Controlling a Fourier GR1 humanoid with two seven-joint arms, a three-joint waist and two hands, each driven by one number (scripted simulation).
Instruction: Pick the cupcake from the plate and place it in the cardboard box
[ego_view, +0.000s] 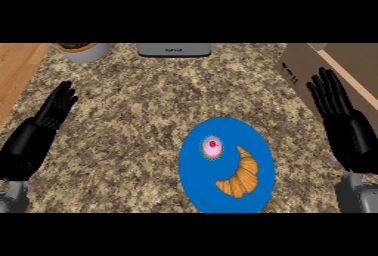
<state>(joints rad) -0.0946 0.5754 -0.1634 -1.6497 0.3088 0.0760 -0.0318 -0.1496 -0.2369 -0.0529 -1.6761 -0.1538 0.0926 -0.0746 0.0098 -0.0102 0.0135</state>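
The small pink-frosted cupcake with a red cherry (212, 147) sat on the round blue plate (221, 197), just beside a golden curved croissant (241, 176). The black right hand (343, 122) was up with straight fingers and held nothing, in front of the brown cardboard box (353, 62). The black left hand (40, 130) rested with flat fingers too. A reach could bump the croissant or squash the frosting, since they sat so close. The speckled stone counter (140, 115) also held a grey pot (83, 51) and a grey appliance (174, 49). A wooden floor (16, 70) showed at the left.
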